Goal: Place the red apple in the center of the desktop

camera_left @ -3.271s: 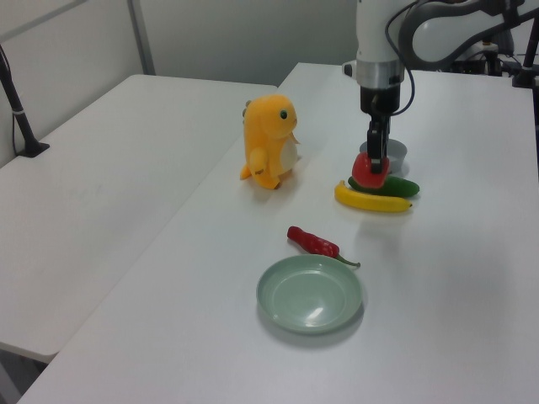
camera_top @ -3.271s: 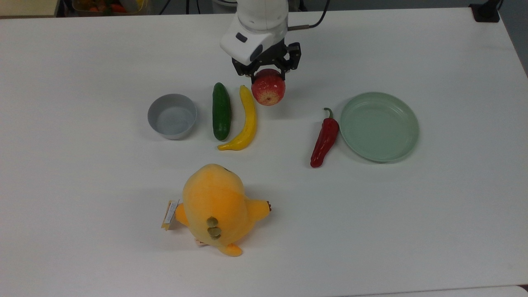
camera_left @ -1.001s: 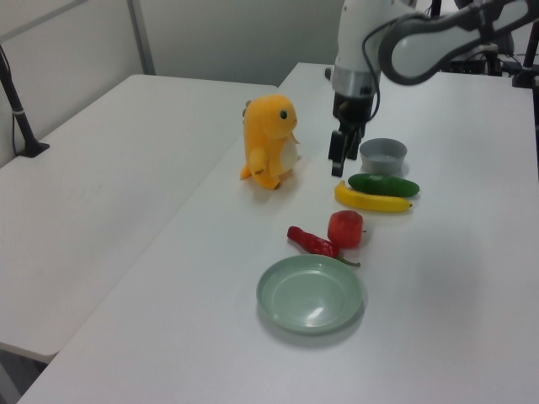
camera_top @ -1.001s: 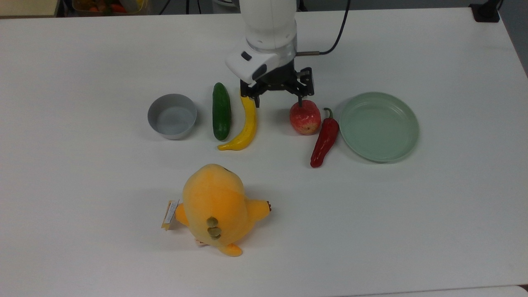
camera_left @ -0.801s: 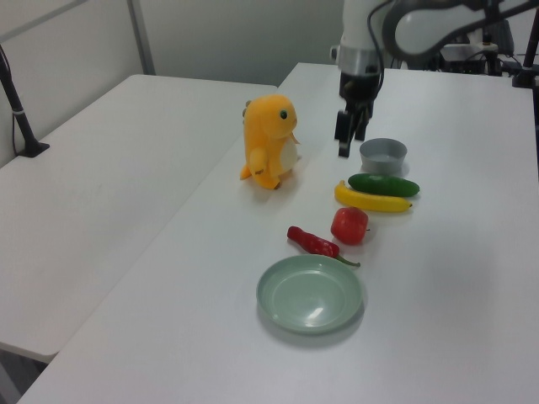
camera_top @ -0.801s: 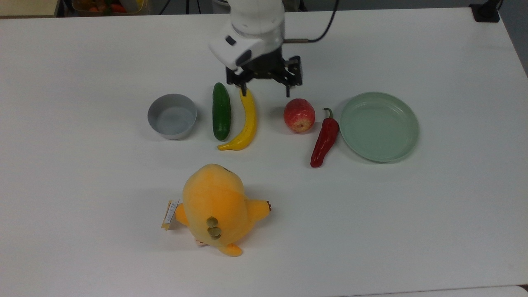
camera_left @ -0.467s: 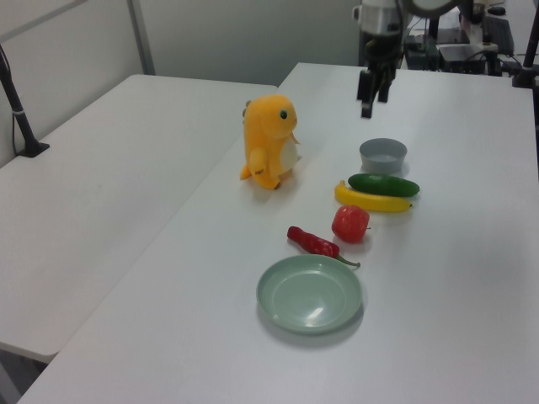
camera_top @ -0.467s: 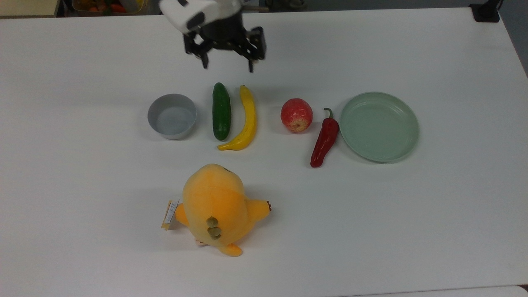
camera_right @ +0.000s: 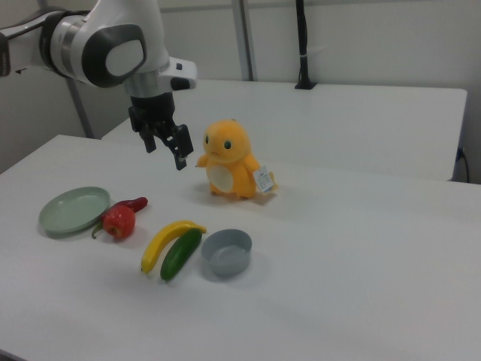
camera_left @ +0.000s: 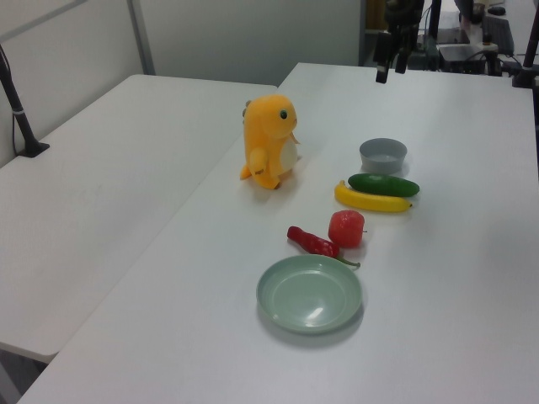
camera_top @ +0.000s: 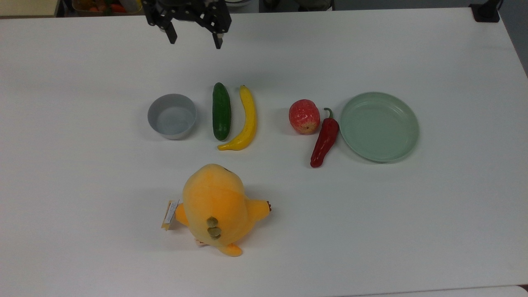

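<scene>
In the top view, a plush toy (camera_top: 216,208) sits nearest on the white bench (camera_top: 412,231). Farther back runs a row: from the top view's left, a grey bowl (camera_top: 172,116), a cucumber (camera_top: 221,110), a banana (camera_top: 245,119), the apple (camera_top: 304,116), a chili pepper (camera_top: 325,138) and a green plate (camera_top: 406,130). The apple rests on the bench, just beside the pepper's stem end, apart from the banana. Farthest, over the bench's far edge, the end effector (camera_top: 194,40) hangs with its fingers spread wide, holding nothing.
</scene>
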Controlling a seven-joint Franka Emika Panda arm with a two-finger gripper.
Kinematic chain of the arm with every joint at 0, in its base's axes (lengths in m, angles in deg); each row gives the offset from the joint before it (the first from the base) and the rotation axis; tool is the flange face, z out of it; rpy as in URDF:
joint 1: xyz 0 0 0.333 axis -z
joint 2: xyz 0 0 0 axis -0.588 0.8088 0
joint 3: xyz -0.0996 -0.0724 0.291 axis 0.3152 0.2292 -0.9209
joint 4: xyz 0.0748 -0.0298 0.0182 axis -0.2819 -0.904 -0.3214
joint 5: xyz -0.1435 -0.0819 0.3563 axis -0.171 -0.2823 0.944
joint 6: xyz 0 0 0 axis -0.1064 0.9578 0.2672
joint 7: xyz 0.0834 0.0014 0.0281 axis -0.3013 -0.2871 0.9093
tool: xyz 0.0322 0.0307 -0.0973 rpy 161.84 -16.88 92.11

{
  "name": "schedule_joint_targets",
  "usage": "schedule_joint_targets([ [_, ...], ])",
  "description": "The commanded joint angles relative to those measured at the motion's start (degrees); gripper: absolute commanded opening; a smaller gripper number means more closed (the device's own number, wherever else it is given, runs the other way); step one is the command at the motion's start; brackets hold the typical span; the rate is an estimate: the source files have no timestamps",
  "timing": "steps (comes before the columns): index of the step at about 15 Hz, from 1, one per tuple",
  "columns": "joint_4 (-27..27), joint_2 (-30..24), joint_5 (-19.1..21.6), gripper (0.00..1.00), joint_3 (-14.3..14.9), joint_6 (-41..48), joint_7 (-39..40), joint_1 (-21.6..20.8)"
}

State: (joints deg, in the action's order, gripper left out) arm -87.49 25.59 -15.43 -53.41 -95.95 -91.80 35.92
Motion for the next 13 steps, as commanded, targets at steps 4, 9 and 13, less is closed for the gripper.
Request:
schedule_joint_targets([
  [4, -1.94, -0.72, -3.06, 1.00, -6.73, -1.70, 0.55, 4.41],
  [9, -2.03, -0.37, -5.20, 1.00, -6.91, -1.69, 0.90, 3.97],
  [13, -2.21, -0.10, -5.54, 1.00, -6.91, -1.61, 1.08, 3.70],
])
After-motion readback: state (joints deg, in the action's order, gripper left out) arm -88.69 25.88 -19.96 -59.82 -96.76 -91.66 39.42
